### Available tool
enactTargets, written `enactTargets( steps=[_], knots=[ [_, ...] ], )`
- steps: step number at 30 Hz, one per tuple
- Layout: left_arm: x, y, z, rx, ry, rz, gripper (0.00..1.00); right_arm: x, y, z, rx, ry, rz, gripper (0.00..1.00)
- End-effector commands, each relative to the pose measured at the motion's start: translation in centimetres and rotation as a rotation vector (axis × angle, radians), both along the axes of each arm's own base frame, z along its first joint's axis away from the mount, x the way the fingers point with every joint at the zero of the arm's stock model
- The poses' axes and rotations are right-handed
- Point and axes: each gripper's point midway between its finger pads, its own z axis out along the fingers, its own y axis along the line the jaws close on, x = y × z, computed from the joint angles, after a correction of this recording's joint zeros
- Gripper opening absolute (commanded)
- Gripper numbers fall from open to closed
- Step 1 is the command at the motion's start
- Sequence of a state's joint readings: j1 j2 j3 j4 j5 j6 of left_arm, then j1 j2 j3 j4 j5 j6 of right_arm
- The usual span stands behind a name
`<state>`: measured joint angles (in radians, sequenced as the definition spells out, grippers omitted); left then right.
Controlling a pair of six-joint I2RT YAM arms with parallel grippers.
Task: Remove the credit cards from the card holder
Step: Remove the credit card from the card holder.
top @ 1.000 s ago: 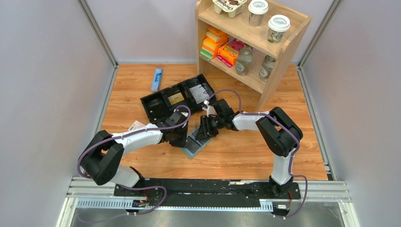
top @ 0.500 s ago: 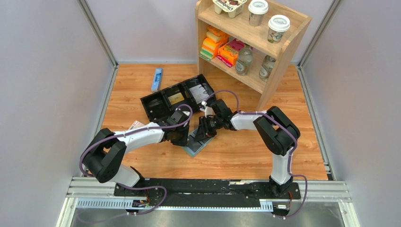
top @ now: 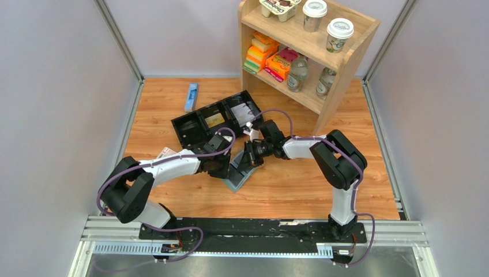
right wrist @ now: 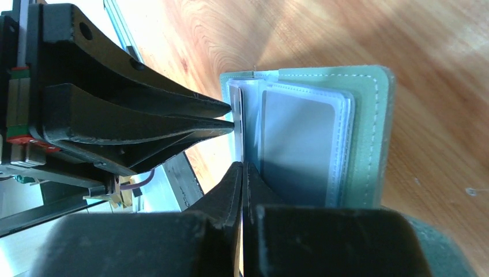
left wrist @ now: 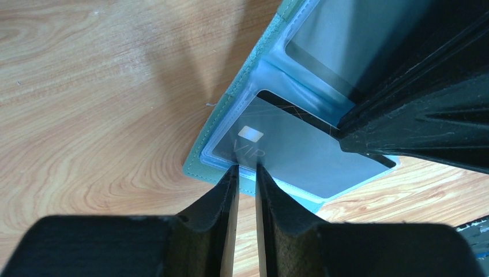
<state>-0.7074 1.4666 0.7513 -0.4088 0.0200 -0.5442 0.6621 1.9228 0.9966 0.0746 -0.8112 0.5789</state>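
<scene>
Right end effector (right wrist: 243, 168) is closed tight, with its tips set into the near edge of the clear pocket leaves. I can't tell if a card edge or only a plastic leaf is nipped between them. The card holder (right wrist: 369, 133) lies open on the surface (left wrist: 86, 115) straight ahead of those tips. Its green cover is flat, and the pockets run lengthwise away from the right wrist. Any pull-out would likely have to come straight back along that line. Left end effector (left wrist: 245, 172) comes in from the opposite side. Its jaws are almost together and look pinched on the rim of the card holder, next to the chip corner of a grey card (left wrist: 300, 156) marked VIP. That card's long axis runs off to the right across the left wrist view. Both end effectors touch the card holder. The right one sits at the leaves, so it looks like the puller, with the left as the anchor. In the left wrist view the right finger blocks part of the card's upper edge and part of the second pocket. Card count is unclear. From the top view both end effectors cover most of the card holder.
</scene>
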Motion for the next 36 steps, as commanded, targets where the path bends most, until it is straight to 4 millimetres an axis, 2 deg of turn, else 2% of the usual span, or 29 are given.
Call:
enactTargets(
  steps=[1,8,14,17,21,26,29,36],
  knots=[
    [1.0,0.5,-0.6,0.049,-0.045,-0.008,0.24,-1.5,1.6,4.0,0.139,-0.036,0.094,0.00],
    [1.3,1.1,-0.3,0.082,-0.062,-0.013,0.23,-1.7,1.4,3.6,0.112,-0.031,0.086,0.01],
    [1.4,1.6,-0.1,0.105,-0.075,-0.020,0.23,-1.9,1.3,5.0,0.129,-0.051,0.080,0.08],
    [1.4,1.5,0.0,0.102,-0.078,-0.023,0.22,-2.0,1.6,5.6,0.139,-0.060,0.092,0.09],
    [1.5,1.3,0.2,0.090,-0.084,-0.021,0.22,-2.3,2.0,4.8,0.115,-0.046,0.104,0.09],
    [1.4,1.0,0.3,0.064,-0.085,-0.019,0.22,-2.2,2.2,2.3,0.040,-0.019,0.081,0.09],
    [1.3,0.8,0.2,0.050,-0.086,-0.019,0.22,-2.1,2.2,1.2,0.012,-0.004,0.076,0.13],
    [1.1,0.3,-0.2,0.030,-0.072,-0.018,0.22,-1.8,2.5,0.4,-0.009,0.017,0.058,0.17]
  ],
)
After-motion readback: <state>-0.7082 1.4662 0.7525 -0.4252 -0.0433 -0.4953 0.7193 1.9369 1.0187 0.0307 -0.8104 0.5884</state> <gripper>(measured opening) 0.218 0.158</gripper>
